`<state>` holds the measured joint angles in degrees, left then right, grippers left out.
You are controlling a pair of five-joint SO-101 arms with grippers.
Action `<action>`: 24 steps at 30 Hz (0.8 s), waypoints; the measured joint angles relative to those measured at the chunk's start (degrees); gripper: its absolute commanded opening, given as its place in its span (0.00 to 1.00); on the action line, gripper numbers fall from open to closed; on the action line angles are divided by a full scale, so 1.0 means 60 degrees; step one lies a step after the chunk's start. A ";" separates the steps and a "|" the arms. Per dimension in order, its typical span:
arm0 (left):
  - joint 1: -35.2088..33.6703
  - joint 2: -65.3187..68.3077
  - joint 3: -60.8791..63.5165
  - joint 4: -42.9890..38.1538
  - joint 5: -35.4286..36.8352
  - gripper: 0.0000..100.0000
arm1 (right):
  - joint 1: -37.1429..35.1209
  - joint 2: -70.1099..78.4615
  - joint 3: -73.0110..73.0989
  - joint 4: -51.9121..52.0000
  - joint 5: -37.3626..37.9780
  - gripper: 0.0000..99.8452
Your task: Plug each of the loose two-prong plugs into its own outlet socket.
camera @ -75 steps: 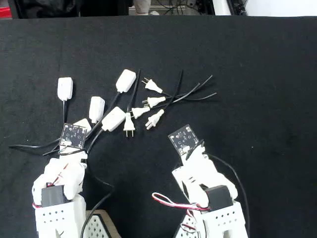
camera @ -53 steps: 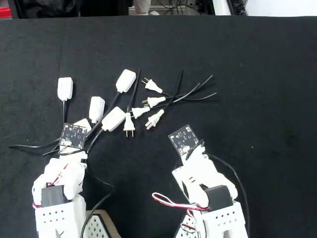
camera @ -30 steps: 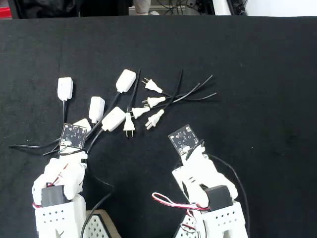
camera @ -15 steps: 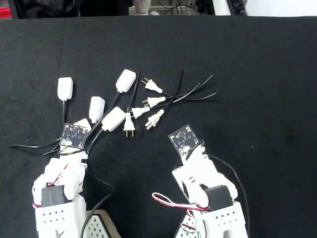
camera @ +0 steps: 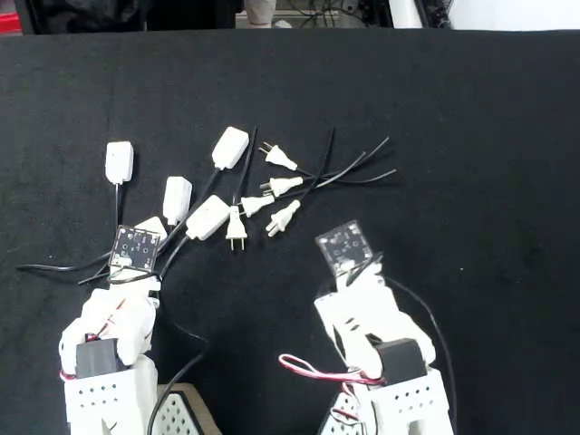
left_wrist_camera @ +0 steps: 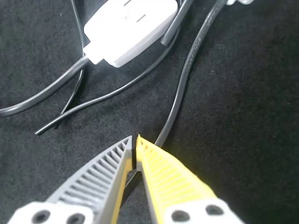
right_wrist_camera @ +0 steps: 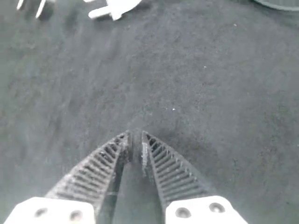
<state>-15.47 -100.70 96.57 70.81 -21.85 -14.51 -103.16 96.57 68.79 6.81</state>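
Black cloth table (camera: 489, 118); past far edge, dark cables (camera: 319, 11), white surface (camera: 512, 13).

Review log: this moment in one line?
plugs loose | sockets empty | left pincer shut over cable | right pincer slightly open

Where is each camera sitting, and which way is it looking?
High view: above the table, looking down on plugs, sockets, the left arm and the right arm.
Left wrist view: on the left arm, looking past the left hand at a socket and cords.
Right wrist view: on the right arm, looking past the right hand at the table and a plug.
Shared: the high and right wrist views both show plugs.
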 measured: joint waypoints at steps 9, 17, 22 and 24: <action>0.0000 0.0000 0.0000 0.0000 0.0000 0.03 | 0.0161 0.1363 -0.1480 -0.0527 -0.0308 0.04; 0.0000 0.0000 0.0000 0.0000 0.0000 0.03 | 0.0703 0.6681 -0.4864 -0.0821 -0.0337 0.04; 0.0000 0.0000 0.0000 0.0000 0.0000 0.03 | 0.0689 0.9685 -0.7018 -0.0821 -0.0337 0.12; 0.0000 0.0000 0.0000 0.0000 0.0000 0.03 | 0.0689 1.0711 -0.7722 -0.0659 -0.0337 0.16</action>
<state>-15.47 -100.70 96.57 70.81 -21.85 -10.37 -38.90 50.24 64.84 4.79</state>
